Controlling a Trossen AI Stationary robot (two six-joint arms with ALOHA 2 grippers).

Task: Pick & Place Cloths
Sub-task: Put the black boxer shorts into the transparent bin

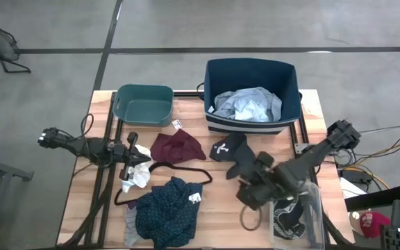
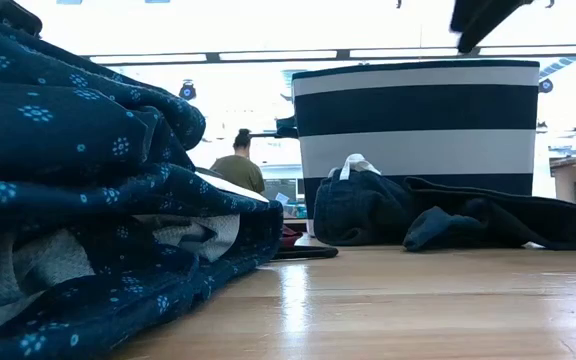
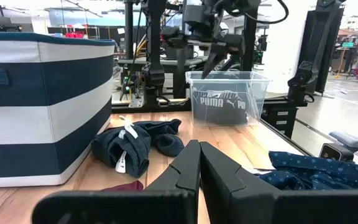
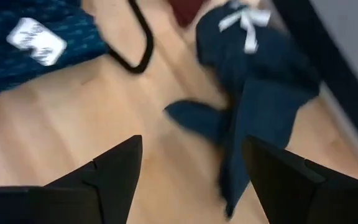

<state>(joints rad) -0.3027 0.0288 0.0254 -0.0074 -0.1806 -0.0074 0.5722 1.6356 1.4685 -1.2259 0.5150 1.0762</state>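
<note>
Right gripper (image 4: 191, 168): fingers spread wide, nothing between them, raised above bare wood just beside dark navy garment (image 4: 260, 81)
Dark navy garment: crumpled on table (image 1: 221, 208) in front of striped bin (image 1: 252, 125), white tag showing, one limb trailing toward gripper
Pale grey-blue shirt (image 1: 247, 104): heaped inside striped bin
Maroon piece (image 1: 178, 146): flat on table, beside dark navy garment
Navy patterned top (image 1: 167, 212): bunched at near table edge, white label on it, touching black hanger (image 1: 160, 169)
Left gripper (image 3: 199, 163): fingers pressed together, empty, raised over left half of table, near small white sock (image 1: 139, 170)
Teal tub (image 1: 143, 104): at far edge
Clear box (image 3: 227, 98): printed black piece inside, under right arm
</note>
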